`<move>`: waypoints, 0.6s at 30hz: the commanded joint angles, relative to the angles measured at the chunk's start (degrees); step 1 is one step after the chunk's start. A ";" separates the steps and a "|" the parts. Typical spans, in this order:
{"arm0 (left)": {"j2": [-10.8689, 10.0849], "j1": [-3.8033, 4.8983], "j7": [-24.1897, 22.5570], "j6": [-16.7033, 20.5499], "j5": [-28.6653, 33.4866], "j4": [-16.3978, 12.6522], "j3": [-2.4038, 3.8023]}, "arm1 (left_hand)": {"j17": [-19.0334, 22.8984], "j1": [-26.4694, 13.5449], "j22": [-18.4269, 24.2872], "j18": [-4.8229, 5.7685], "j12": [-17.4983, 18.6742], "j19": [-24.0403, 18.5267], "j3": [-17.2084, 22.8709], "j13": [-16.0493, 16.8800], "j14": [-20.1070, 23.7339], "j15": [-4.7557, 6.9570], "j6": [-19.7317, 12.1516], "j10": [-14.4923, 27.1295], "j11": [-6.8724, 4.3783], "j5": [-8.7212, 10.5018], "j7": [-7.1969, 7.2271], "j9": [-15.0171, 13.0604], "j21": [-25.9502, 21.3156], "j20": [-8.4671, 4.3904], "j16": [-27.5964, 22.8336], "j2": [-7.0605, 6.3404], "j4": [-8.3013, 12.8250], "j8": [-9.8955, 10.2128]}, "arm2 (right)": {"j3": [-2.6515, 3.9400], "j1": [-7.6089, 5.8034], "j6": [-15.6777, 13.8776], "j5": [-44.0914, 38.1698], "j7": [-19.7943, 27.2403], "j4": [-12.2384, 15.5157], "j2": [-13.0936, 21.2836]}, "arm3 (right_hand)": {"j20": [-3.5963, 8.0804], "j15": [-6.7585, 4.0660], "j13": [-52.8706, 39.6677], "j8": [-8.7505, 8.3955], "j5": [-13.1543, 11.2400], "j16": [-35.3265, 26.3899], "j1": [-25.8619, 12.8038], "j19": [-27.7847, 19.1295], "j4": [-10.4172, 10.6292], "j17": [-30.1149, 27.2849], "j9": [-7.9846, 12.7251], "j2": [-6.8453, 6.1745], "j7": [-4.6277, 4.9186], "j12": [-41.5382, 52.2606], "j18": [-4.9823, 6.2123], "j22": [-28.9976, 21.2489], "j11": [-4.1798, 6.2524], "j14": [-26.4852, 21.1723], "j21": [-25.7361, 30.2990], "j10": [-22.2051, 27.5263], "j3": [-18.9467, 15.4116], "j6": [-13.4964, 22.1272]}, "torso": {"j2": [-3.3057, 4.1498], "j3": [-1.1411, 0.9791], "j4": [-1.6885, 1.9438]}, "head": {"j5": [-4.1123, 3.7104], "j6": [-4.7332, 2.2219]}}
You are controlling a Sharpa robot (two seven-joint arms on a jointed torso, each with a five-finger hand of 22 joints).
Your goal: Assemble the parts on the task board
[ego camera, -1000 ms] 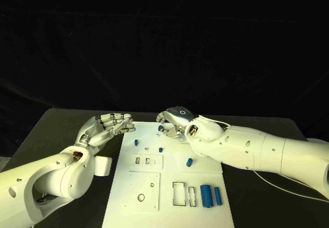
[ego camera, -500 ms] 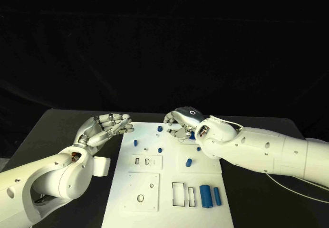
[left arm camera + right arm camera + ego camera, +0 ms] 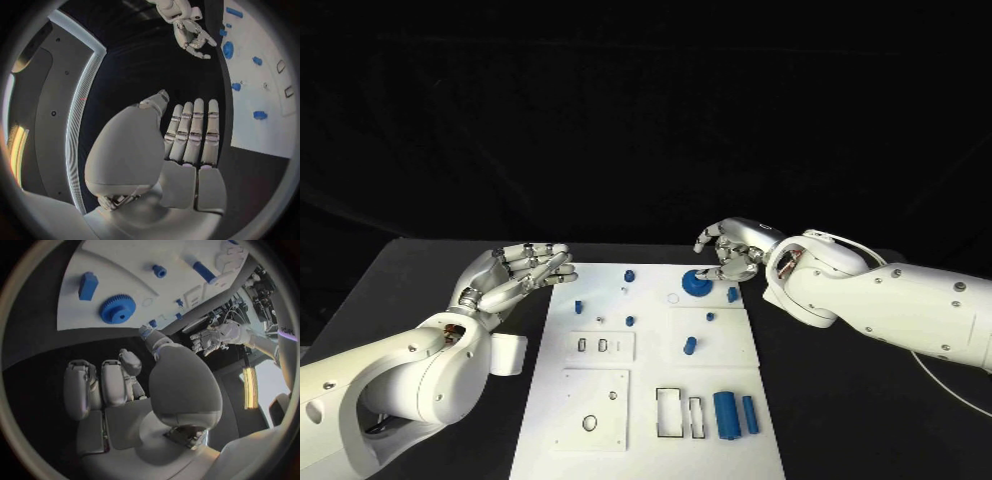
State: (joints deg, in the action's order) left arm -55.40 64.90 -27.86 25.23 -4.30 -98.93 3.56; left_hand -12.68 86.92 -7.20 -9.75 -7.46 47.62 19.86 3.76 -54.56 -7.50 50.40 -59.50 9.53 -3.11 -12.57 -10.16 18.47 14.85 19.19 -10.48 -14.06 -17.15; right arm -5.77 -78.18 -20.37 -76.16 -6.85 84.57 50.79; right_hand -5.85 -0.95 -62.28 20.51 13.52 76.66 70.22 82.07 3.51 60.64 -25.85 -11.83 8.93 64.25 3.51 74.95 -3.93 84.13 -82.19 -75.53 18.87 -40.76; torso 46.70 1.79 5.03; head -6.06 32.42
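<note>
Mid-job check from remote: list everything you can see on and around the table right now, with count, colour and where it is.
Table: one, black, under everything.
Task board: one, white, middle of the table, with rectangular and round cutouts.
Gear: one, blue, far end of the board, just below the right hand.
Long bars: two, blue, side by side at the near right of the board.
Small parts: several, blue, scattered over the far half of the board; exact count unclear.
Left hand: silver, at the board's far left corner, fingers partly curled, holding nothing.
Right hand: silver, above the gear, fingers curled; contact with the gear unclear.
</note>
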 commanded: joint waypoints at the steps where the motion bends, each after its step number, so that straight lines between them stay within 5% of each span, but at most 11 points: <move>1: 0.02 0.06 -0.26 -1.22 0.17 -0.14 0.04 | -0.05 -0.15 0.07 -0.76 0.36 0.36 0.30 -0.07 0.10 -0.16 -0.11 -0.06 0.31 0.13 -0.19 0.10 0.03 -0.13 -0.34 -0.36 0.07 0.20 | 0.02 -0.10 5.87 3.79 -2.13 0.04 0.46 | 0.13 0.55 -4.98 1.05 0.35 0.29 0.88 0.57 0.68 -0.13 -0.52 0.02 0.17 4.81 -0.79 4.11 -0.06 0.42 -0.37 -1.36 -1.08 0.96 | -0.08 -0.11 -0.14 | 0.00 0.23; 6: -0.02 0.06 -0.25 -1.27 0.17 -0.13 0.04 | -0.05 -0.15 0.07 -0.76 0.36 0.36 0.30 -0.07 0.10 -0.16 -0.11 -0.06 0.31 0.13 -0.19 0.10 0.03 -0.13 -0.34 -0.36 0.07 0.20 | -0.02 0.05 6.50 3.35 -2.47 -0.94 0.36 | -0.14 0.81 -12.59 2.76 1.04 0.43 1.98 1.01 1.90 -0.24 -1.12 0.45 0.49 12.18 -0.94 4.94 -0.40 0.38 -0.78 -4.47 -2.67 2.40 | -0.09 0.02 -0.03 | -0.05 0.26; 18: -0.09 0.05 -0.24 -1.32 0.18 -0.15 0.04 | -0.05 -0.15 0.07 -0.76 0.36 0.36 0.30 -0.07 0.10 -0.16 -0.11 -0.06 0.31 0.13 -0.19 0.10 0.03 -0.13 -0.34 -0.36 0.07 0.20 | -0.18 1.14 6.07 1.32 -2.33 -2.54 -1.43 | -0.23 0.89 -15.01 3.70 1.54 0.51 2.74 1.21 2.39 -0.29 -1.33 0.85 0.53 14.48 -1.00 5.31 -0.47 0.36 -0.95 -5.61 -2.91 2.60 | -0.10 0.11 -0.03 | 0.08 0.66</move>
State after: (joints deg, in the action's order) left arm -55.51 64.89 -27.81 24.98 -4.27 -98.94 3.56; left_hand -12.67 86.92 -7.20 -9.75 -7.47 47.62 19.85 3.76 -54.56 -7.50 50.40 -59.49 9.53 -3.11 -12.57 -10.12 18.47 14.85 19.19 -10.48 -14.06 -17.16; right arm -5.93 -77.13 -15.31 -73.65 -8.74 82.20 49.53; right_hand -6.16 -0.51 -74.96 23.94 14.77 76.88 72.43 82.79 5.70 60.42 -27.13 -10.84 9.47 78.56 3.51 74.94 -4.41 84.12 -83.04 -80.77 16.21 -38.42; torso 46.63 1.85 5.03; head -6.00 33.03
